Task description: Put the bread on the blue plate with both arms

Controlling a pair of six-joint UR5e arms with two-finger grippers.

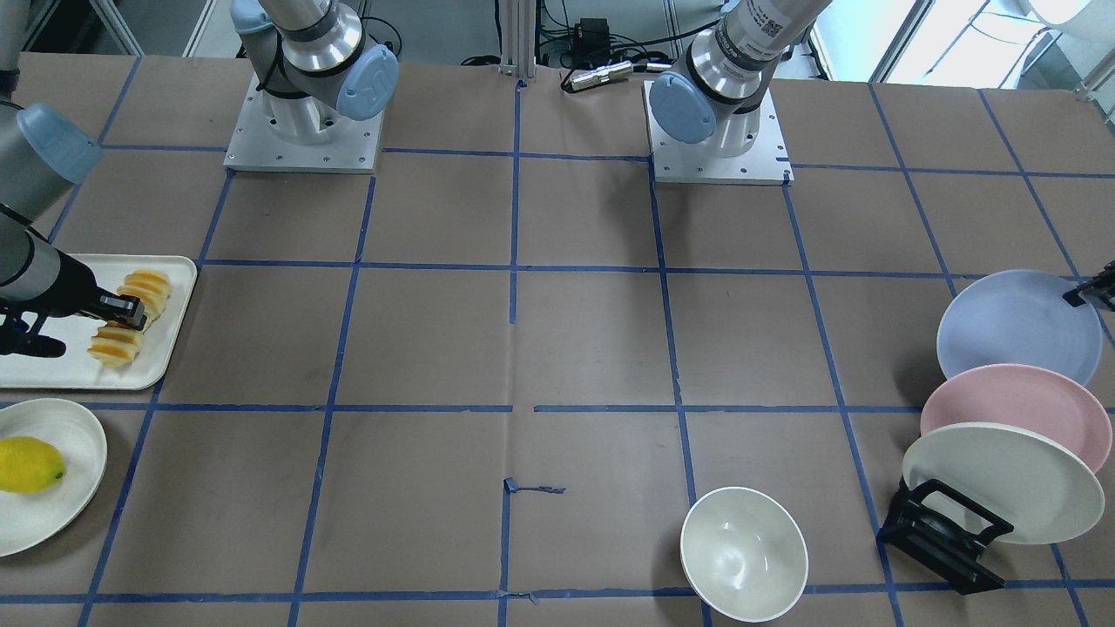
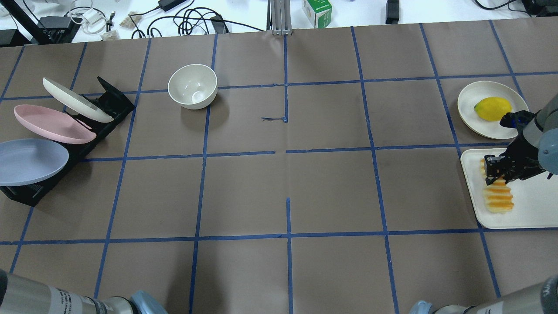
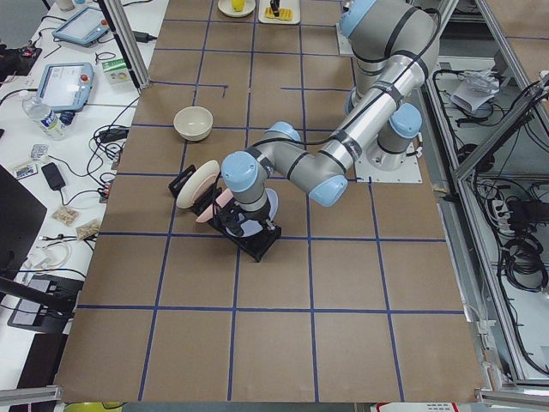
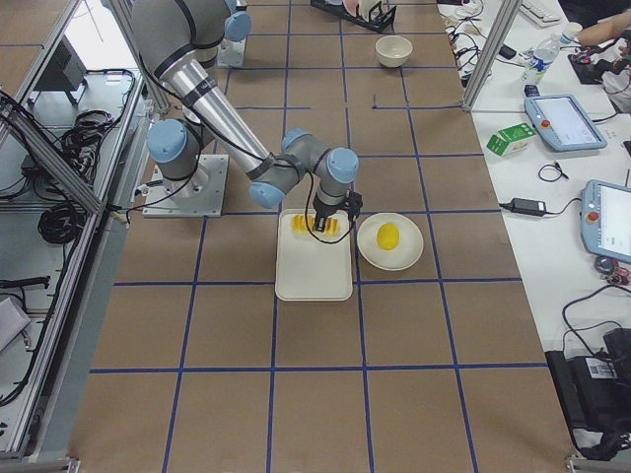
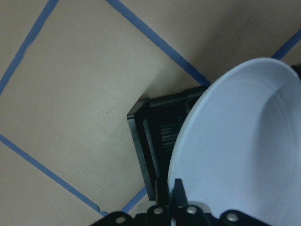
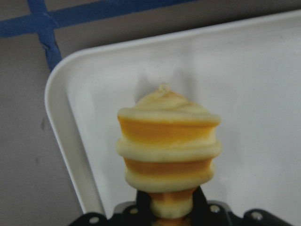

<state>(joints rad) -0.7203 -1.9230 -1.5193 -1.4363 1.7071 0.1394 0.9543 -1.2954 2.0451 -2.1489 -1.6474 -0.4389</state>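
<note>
The bread (image 1: 144, 287) lies on a white tray (image 1: 52, 374) at the robot's right end of the table. My right gripper (image 1: 122, 309) is closing across the loaf's middle; the right wrist view shows the ridged loaf (image 6: 168, 141) between the fingers, over the tray. It is not lifted yet. The blue plate (image 1: 1015, 326) leans in a black rack (image 1: 945, 531) at the other end. My left gripper (image 1: 1093, 292) is at its rim; in the left wrist view the narrow jaws pinch the plate (image 5: 235, 150) at its edge.
A pink plate (image 1: 1010, 405) and a cream-white plate (image 1: 1002, 483) lean in the same rack in front of the blue one. A white bowl (image 1: 743, 553) stands near the rack. A lemon (image 1: 28, 464) lies on a small white plate (image 1: 70, 514) beside the tray.
</note>
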